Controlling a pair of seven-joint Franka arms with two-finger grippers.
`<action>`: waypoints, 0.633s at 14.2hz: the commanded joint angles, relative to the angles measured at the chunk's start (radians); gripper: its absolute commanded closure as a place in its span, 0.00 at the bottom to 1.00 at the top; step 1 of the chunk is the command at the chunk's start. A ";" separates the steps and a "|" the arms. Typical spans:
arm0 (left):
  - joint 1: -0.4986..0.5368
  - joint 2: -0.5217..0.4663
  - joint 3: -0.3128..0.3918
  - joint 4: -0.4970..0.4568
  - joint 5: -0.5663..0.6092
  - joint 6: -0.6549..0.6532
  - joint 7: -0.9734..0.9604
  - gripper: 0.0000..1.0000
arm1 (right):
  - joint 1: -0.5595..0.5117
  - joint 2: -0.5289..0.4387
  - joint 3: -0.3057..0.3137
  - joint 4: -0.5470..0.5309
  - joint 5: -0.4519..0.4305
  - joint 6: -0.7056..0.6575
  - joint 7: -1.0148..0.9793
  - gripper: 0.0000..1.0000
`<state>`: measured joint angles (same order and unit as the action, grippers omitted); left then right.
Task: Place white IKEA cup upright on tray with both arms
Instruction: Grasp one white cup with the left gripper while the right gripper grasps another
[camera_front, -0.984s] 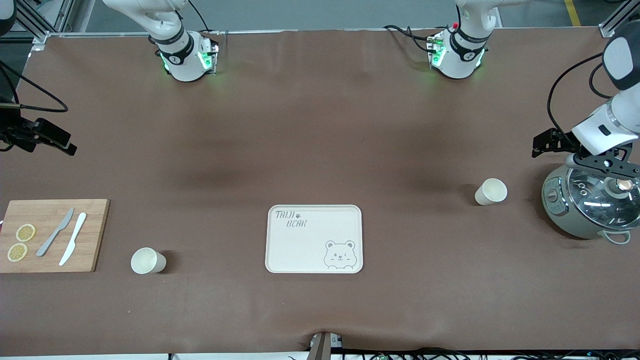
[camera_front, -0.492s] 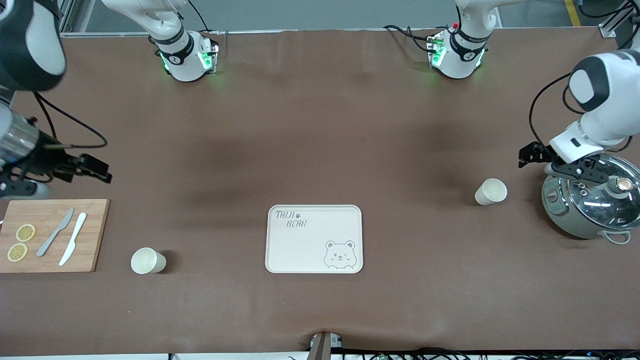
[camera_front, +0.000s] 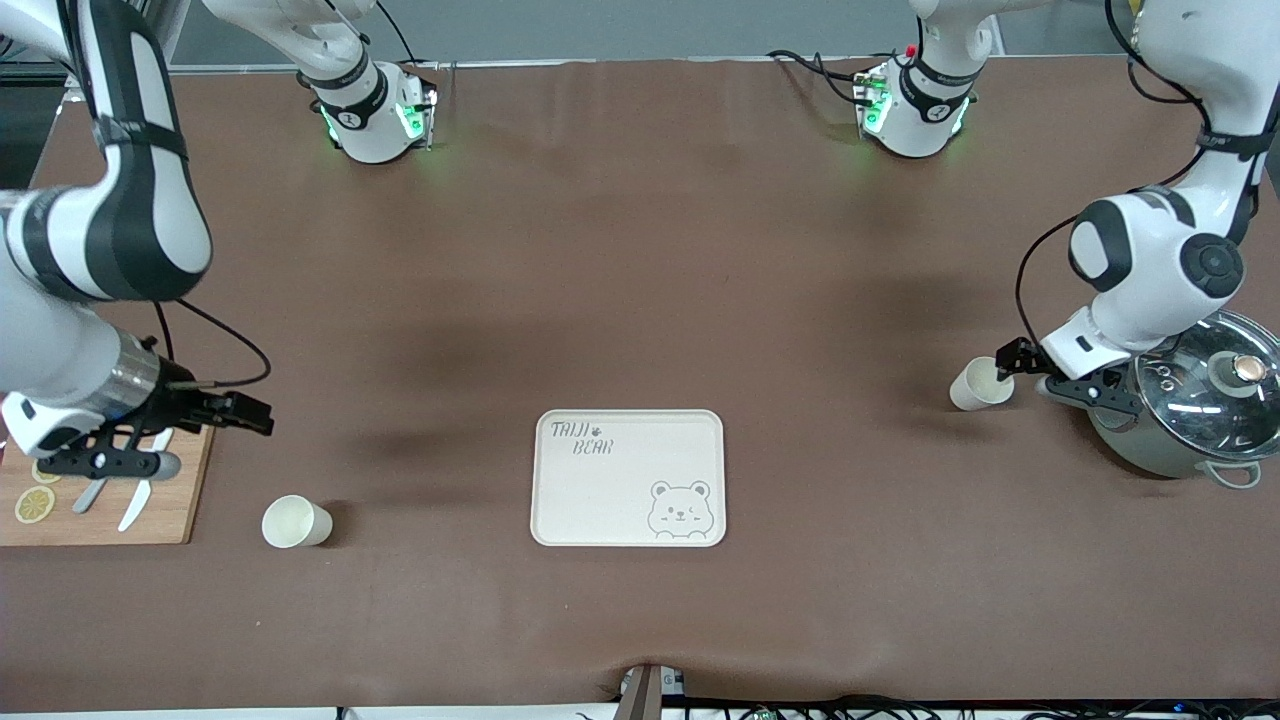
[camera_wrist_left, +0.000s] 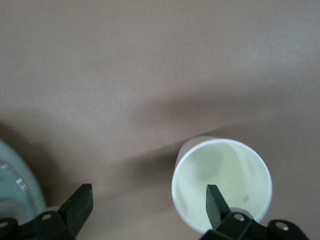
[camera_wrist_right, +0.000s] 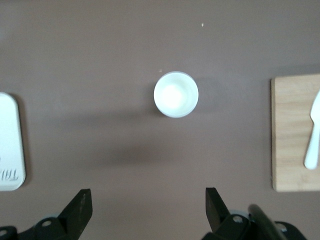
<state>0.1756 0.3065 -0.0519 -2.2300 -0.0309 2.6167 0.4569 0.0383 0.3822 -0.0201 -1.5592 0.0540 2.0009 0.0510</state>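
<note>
Cups: we see two, both plain white, open-mouthed and upright, with no writing on them. One cup (camera_front: 295, 522) stands toward the right arm's end, just beside the board (camera_front: 170, 500) and nearer the front edge. The tray (camera_front: 628, 478), mid-table, has lettering above a bear face. The other cup (camera_front: 980, 384) stands near the pot (camera_front: 1185, 405). Our right gripper (camera_front: 245, 413) hangs wide open, holding nothing. Our left gripper (camera_front: 1012, 365) is spread wide, one finger (camera_wrist_left: 216, 205) over the cup's mouth.
</note>
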 joint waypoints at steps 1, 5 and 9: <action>-0.004 0.019 -0.003 0.012 -0.007 0.031 0.003 0.00 | -0.003 0.101 0.000 0.048 0.003 0.094 0.004 0.00; -0.004 0.043 -0.009 0.004 -0.012 0.049 -0.007 0.25 | -0.001 0.199 0.000 0.051 0.007 0.267 0.004 0.00; 0.002 0.039 -0.011 -0.002 -0.007 0.051 0.005 1.00 | 0.008 0.294 0.000 0.051 0.004 0.401 0.003 0.00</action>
<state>0.1730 0.3475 -0.0555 -2.2268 -0.0309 2.6498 0.4549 0.0404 0.6206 -0.0205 -1.5458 0.0541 2.3647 0.0511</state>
